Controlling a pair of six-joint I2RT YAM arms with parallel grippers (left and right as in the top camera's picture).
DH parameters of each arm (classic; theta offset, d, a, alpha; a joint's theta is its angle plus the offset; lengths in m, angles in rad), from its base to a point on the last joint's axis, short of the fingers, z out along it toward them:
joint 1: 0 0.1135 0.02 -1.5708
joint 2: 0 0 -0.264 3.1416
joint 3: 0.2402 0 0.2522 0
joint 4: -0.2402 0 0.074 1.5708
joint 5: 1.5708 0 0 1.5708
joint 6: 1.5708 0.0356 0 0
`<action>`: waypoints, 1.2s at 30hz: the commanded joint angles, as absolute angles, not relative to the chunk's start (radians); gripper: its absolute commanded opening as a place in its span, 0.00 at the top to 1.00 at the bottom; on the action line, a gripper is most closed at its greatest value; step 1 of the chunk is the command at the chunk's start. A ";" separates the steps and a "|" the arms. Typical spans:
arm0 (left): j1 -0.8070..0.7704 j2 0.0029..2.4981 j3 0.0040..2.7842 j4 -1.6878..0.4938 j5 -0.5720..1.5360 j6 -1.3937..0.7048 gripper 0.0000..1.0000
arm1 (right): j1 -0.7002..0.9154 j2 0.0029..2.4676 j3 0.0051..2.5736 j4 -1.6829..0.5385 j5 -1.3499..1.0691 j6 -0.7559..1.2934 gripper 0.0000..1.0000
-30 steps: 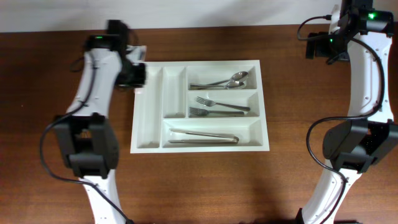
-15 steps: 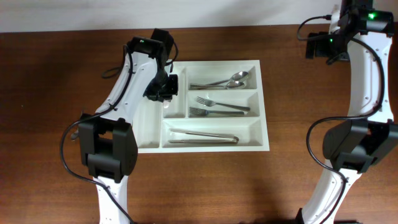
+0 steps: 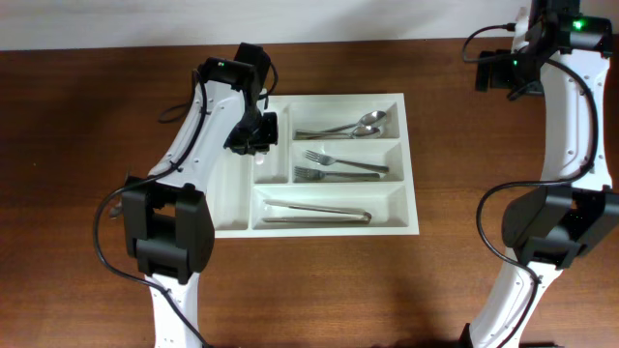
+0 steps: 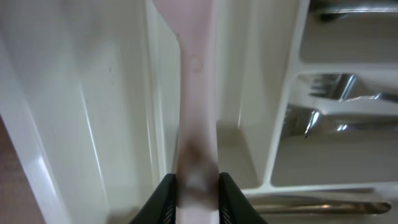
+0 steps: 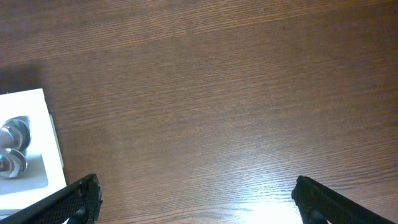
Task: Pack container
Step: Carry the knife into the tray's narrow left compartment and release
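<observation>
Left gripper is hanging over the tray, above its two narrow slots on the left. Its jaws are clamping a pale flat utensil by one end (can't tell what kind). Tray is sitting mid-table, a bit toward the far edge. Spoons are lying in the far long slot, forks in the middle one, knives in the near one. Right gripper is hovering over the table at far right, well apart from the tray, jaws gaping wide, holding nothing.
</observation>
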State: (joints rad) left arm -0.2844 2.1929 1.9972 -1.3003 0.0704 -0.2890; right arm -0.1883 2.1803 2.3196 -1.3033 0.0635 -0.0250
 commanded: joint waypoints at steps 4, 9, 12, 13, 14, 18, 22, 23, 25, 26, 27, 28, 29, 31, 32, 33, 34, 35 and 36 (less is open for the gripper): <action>-0.296 2.202 1.968 -1.267 0.059 -0.302 0.84 | -0.184 2.183 2.317 -1.301 0.076 -0.013 0.01; -0.303 2.204 1.964 -1.254 0.065 -0.299 0.53 | -0.184 2.183 2.317 -1.301 0.076 -0.014 0.01; -0.303 2.204 1.964 -1.235 0.064 -0.298 0.38 | -0.184 2.183 2.317 -1.301 0.076 -0.013 0.01; -0.303 2.204 1.964 -1.233 0.064 -0.298 0.38 | -0.184 2.183 2.317 -1.301 0.076 -0.014 0.01; -0.303 2.204 1.964 -1.230 0.064 -0.297 0.37 | -0.184 2.183 2.317 -1.301 0.076 -0.014 0.01; -0.294 2.202 1.972 -1.247 0.037 -0.269 0.30 | -0.184 2.183 2.317 -1.301 0.076 -0.013 0.01; -0.254 2.180 1.987 -1.291 -0.054 -0.285 0.22 | -0.184 2.183 2.317 -1.301 0.076 -0.013 0.01; -0.236 2.165 1.987 -1.302 -0.083 -0.292 0.22 | -0.184 2.183 2.317 -1.301 0.076 -0.013 0.01; -0.191 2.134 1.987 -1.316 -0.118 -0.292 0.21 | -0.184 2.183 2.317 -1.301 0.076 -0.014 0.01; -0.165 2.120 1.987 -1.322 -0.131 -0.291 0.21 | -0.184 2.183 2.317 -1.301 0.076 -0.013 0.01; -0.142 2.111 1.987 -1.326 -0.141 -0.290 0.21 | -0.184 2.183 2.317 -1.301 0.076 -0.014 0.01; -0.114 2.103 1.987 -1.332 -0.153 -0.287 0.21 | -0.184 2.183 2.317 -1.301 0.076 -0.014 0.01; -0.088 2.100 1.987 -1.338 -0.155 -0.273 0.21 | -0.184 2.183 2.317 -1.301 0.076 -0.014 0.01; -0.035 2.099 1.987 -1.354 -0.155 -0.239 0.22 | -0.184 2.183 2.317 -1.301 0.076 -0.014 0.01; -0.012 2.100 1.983 -1.361 -0.155 -0.229 0.22 | -0.184 2.183 2.317 -1.301 0.076 -0.014 0.01; 0.011 2.100 1.976 -1.366 -0.156 -0.224 0.22 | -0.184 2.183 2.317 -1.301 0.076 -0.013 0.01; 0.035 2.100 1.968 -1.367 -0.155 -0.207 0.22 | -0.184 2.183 2.317 -1.301 0.076 -0.013 0.01; 0.054 2.100 1.960 -1.367 -0.156 -0.195 0.23 | -0.184 2.183 2.317 -1.301 0.076 -0.013 0.01; 0.072 2.100 1.952 -1.366 -0.155 -0.186 0.23 | -0.184 2.183 2.317 -1.301 0.076 -0.014 0.01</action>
State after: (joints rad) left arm 0.0212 2.1326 1.9717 -1.3624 -0.1322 -0.2462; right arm -0.1883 2.1803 2.3196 -1.3033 0.0639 -0.0254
